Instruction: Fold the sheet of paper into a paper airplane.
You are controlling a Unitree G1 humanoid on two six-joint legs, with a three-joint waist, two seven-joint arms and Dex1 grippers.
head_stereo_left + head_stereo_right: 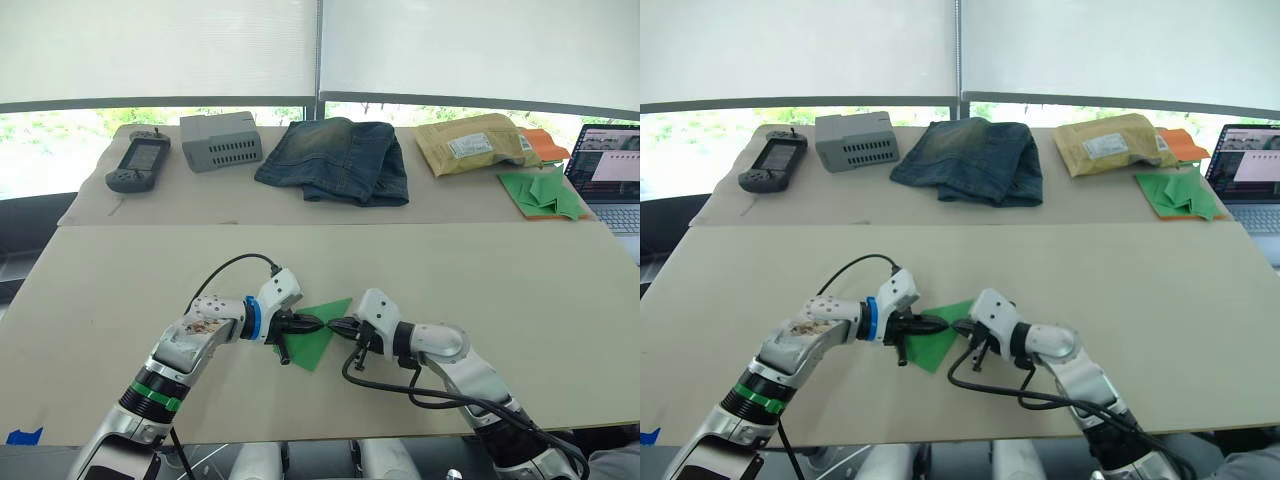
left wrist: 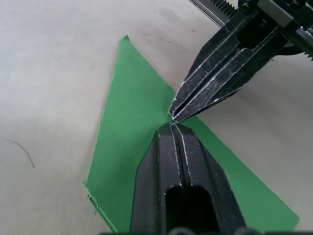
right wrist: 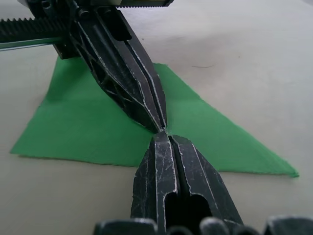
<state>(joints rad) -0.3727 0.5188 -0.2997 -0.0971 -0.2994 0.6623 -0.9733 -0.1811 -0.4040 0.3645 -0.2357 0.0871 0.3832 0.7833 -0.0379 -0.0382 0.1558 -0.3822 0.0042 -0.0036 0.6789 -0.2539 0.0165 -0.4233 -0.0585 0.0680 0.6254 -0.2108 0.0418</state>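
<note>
From the head camera I see the thin bright green sheet of paper [image 1: 318,333], folded into a triangle, lying flat on the pale tan bench [image 1: 120,300] near its front edge, between my two arms. My left pincer [image 1: 312,324] and right pincer [image 1: 334,325] meet tip to tip over the sheet. Along the far side of the bench I make out a black handheld controller [image 1: 139,162], a grey vented box [image 1: 221,140], a folded pair of blue jeans [image 1: 336,159], a yellow padded envelope [image 1: 472,143], a pile of green folded papers with orange paper [image 1: 542,190] and an open laptop [image 1: 610,176] at the right edge. In the left wrist view, my left pincer's black fingers [image 2: 166,161] are pressed together with no gap, their tips down at the edge of the green triangle, and the right pincer's closed tips come in to touch them from the opposite side. In the right wrist view, my right pincer's fingers [image 3: 166,166] are likewise drawn fully together, nose to nose with the left pincer right at the paper's long edge; I cannot tell whether either one actually has the paper nipped.
</note>
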